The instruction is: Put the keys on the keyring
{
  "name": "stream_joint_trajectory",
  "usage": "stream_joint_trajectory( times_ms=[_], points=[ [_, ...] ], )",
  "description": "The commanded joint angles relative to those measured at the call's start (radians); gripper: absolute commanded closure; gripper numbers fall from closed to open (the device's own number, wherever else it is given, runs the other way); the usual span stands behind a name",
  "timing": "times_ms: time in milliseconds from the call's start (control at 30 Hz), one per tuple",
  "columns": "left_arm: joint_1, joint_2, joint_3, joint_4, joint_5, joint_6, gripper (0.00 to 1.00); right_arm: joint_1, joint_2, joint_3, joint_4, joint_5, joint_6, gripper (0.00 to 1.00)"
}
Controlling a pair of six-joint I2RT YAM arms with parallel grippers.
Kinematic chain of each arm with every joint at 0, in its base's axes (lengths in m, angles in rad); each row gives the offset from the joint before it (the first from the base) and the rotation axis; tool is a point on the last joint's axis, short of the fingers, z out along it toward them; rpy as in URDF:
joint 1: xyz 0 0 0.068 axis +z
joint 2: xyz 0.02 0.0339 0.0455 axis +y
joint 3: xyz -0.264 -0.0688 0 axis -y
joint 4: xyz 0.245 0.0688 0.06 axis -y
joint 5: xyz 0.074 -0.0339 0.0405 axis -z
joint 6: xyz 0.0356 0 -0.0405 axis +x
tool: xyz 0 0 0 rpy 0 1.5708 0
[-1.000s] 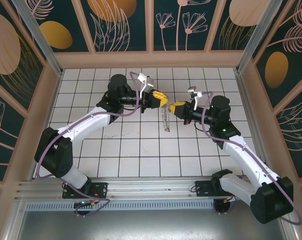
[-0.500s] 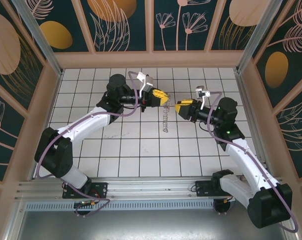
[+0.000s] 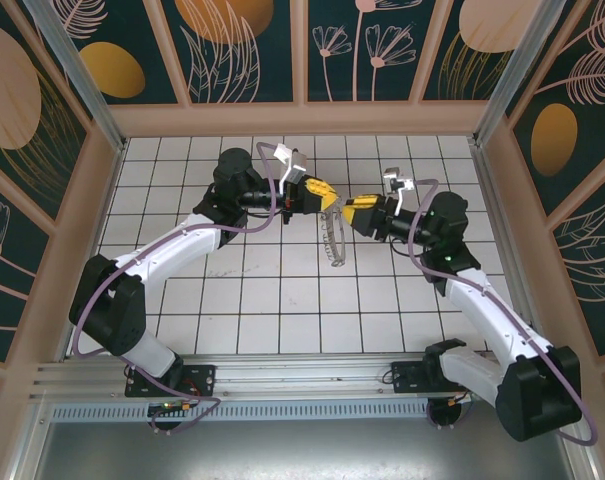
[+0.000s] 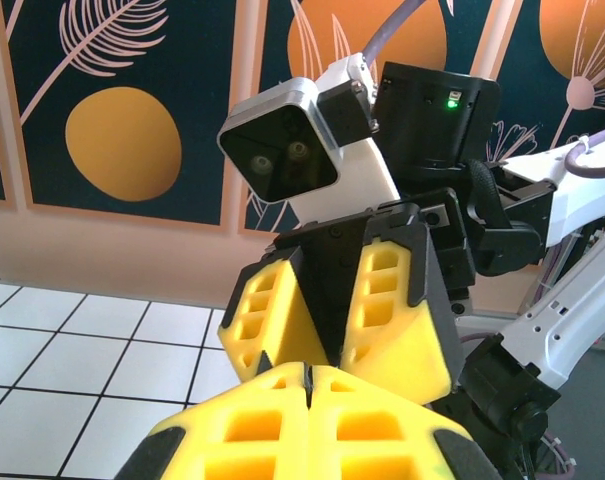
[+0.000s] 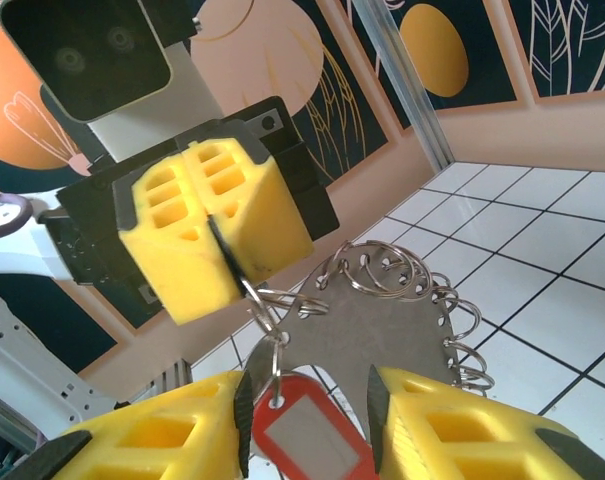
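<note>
The left end effector (image 5: 214,228), clamped shut on the keyring (image 5: 260,296) held over the worktop (image 3: 282,300), should act as a fixed anchor while the right end effector (image 5: 307,420), jaws partly open astride the red tag (image 5: 304,445), closes squarely on it before threading.

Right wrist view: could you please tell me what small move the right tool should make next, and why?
Probably close the right tool on the red key tag: it hangs between that tool's parted fingers, from a ring pinched in the shut left tool, so gripping would steady it.
</note>
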Motion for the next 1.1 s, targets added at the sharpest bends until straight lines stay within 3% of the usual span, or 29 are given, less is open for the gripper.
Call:
stream_joint_trajectory(
  times_ms=[0, 333, 400, 533, 1067],
  points=[
    [-0.006, -0.012, 0.002, 0.069, 0.008, -0.013, 1.00, 0.008, 0.022, 0.029, 0.111, -0.014, 0.021, 0.63],
    [-0.008, 0.001, 0.002, 0.080, 0.010, -0.020, 1.00, 0.030, 0.093, 0.059, 0.181, -0.031, 0.037, 0.65],
    [-0.008, 0.005, 0.002, 0.083, 0.010, -0.021, 1.00, 0.032, 0.094, 0.064, 0.181, -0.032, 0.036, 0.81],
    [-0.009, 0.010, 0.003, 0.093, 0.011, -0.026, 1.00, 0.035, 0.092, 0.066, 0.182, -0.043, 0.031, 1.00],
    [-0.011, 0.002, -0.004, 0.099, 0.000, -0.038, 1.00, 0.037, 0.039, 0.060, 0.116, -0.010, -0.007, 1.00]
  ],
)
